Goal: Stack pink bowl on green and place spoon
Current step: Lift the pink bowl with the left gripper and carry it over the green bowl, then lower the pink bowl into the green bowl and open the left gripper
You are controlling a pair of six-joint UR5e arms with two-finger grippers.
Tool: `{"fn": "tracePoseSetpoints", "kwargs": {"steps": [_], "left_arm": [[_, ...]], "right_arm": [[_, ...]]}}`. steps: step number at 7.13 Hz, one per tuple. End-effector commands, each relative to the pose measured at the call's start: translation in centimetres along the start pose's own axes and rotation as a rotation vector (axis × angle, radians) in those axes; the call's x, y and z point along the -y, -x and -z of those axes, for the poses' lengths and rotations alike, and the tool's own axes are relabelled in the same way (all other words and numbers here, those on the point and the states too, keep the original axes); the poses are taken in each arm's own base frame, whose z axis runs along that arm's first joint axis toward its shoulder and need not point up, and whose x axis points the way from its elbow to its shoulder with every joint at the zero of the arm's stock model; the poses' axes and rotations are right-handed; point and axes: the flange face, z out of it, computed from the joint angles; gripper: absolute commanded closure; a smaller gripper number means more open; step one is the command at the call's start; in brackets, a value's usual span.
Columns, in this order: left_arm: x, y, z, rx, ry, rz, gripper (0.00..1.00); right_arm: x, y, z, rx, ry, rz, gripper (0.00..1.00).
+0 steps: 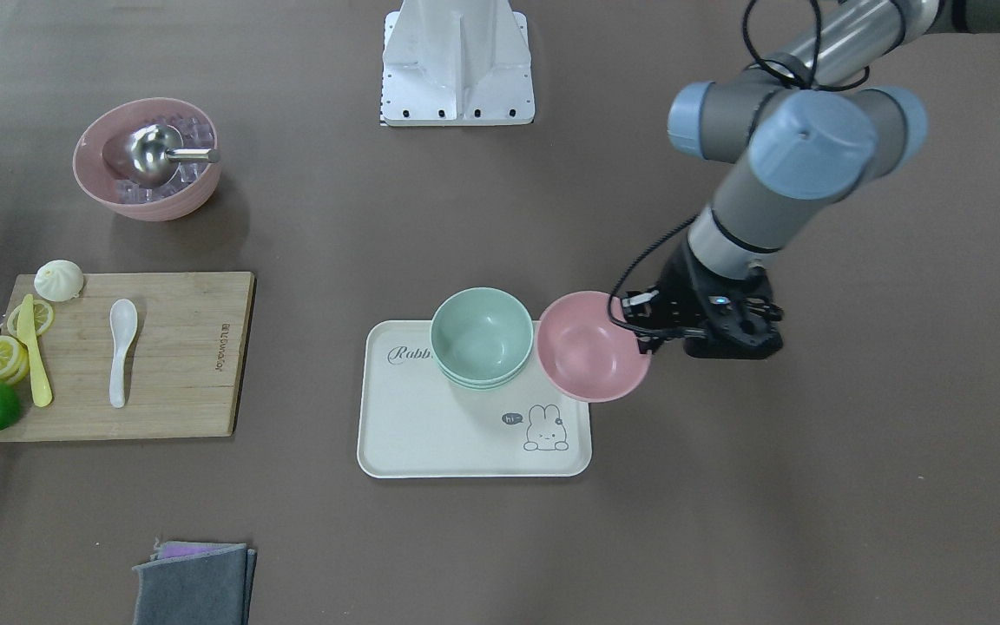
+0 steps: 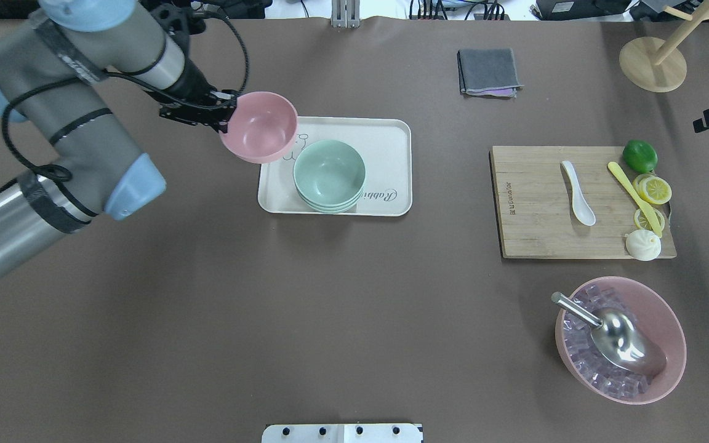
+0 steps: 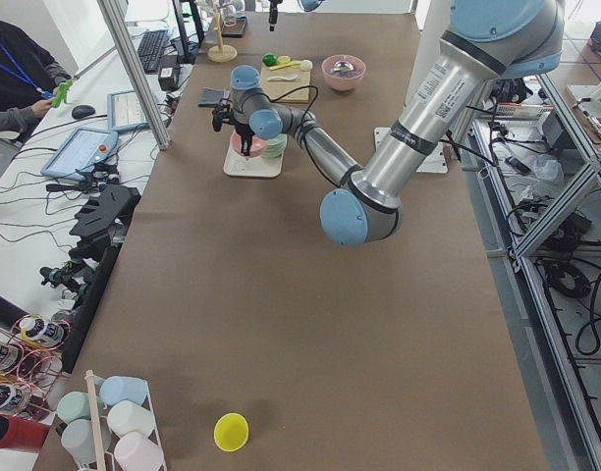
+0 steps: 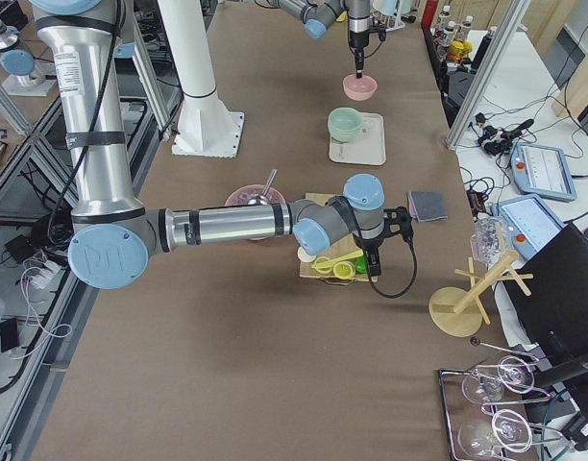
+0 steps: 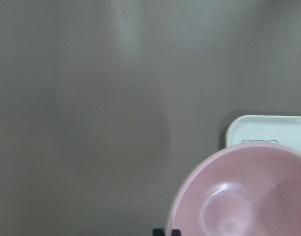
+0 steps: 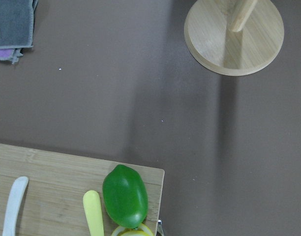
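My left gripper (image 2: 226,115) is shut on the rim of the empty pink bowl (image 2: 261,126) and holds it tilted in the air over the left edge of the cream tray (image 2: 391,135). The bowl fills the lower right of the left wrist view (image 5: 249,196). The green bowl stack (image 2: 328,172) stands on the tray, right beside the pink bowl (image 1: 591,347). The white spoon (image 2: 578,194) lies on the cutting board (image 2: 533,209). My right gripper (image 4: 376,269) hangs above the board's lime end; I cannot tell whether it is open.
A large pink bowl (image 2: 622,338) with ice cubes and a metal scoop stands near the robot on the right. A lime (image 2: 640,155), lemon slices, a yellow knife and a bun lie on the board. A grey cloth (image 2: 488,72) and a wooden stand (image 2: 653,61) are at the far side.
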Motion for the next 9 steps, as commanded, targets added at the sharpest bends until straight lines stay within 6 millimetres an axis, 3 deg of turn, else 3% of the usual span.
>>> {"fn": "tracePoseSetpoints", "kwargs": {"steps": [1, 2, 3, 6, 9], "left_arm": [[-1.8, -10.9, -2.3, 0.010, -0.007, 0.065, 1.00], [-2.7, -11.3, -3.2, 0.022, -0.012, 0.059, 1.00], [-2.8, -11.3, -2.9, 0.016, -0.012, 0.056, 1.00], [-4.4, -7.1, -2.7, 0.019, -0.010, 0.045, 1.00], [-4.7, -7.2, -2.8, 0.017, -0.011, 0.048, 1.00]], "right_arm": [[0.0, 0.1, 0.0, 0.002, 0.000, -0.002, 0.00], [0.0, 0.0, 0.0, 0.000, -0.001, -0.002, 0.00], [0.1, 0.1, 0.1, 0.002, 0.000, -0.002, 0.00], [0.1, 0.1, 0.0, 0.000, -0.001, -0.002, 0.00], [0.0, 0.0, 0.0, 0.000, 0.000, -0.003, 0.00]]}}
